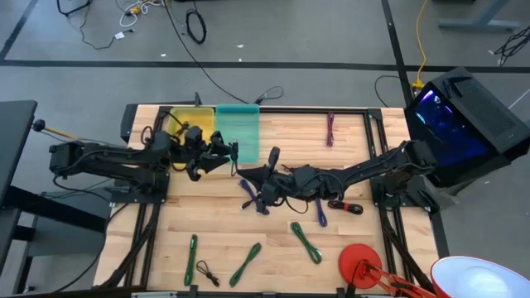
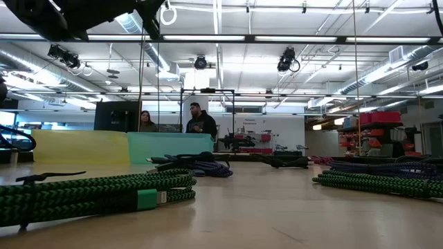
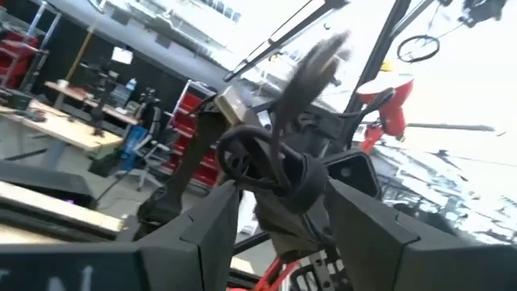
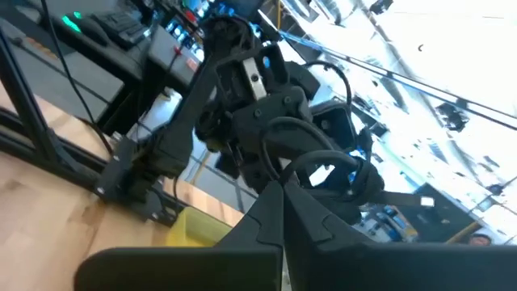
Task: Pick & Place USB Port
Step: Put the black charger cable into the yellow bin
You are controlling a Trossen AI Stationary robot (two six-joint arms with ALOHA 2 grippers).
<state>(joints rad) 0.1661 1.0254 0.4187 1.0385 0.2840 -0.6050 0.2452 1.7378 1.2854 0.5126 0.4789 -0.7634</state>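
While left gripper point(image 1: 234, 154) is part open around black cable point(image 3: 271, 166) | right gripper point(image 1: 272, 156) clenched | teal bin point(image 1: 238, 132) beside.

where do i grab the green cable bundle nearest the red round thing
Take the green cable bundle across its middle, coming straight down from above. It lies flat and slantwise on the table, long and narrow, so the fingers should straddle its short width. The left hand is part open around a black cable; the right hand is nearer.
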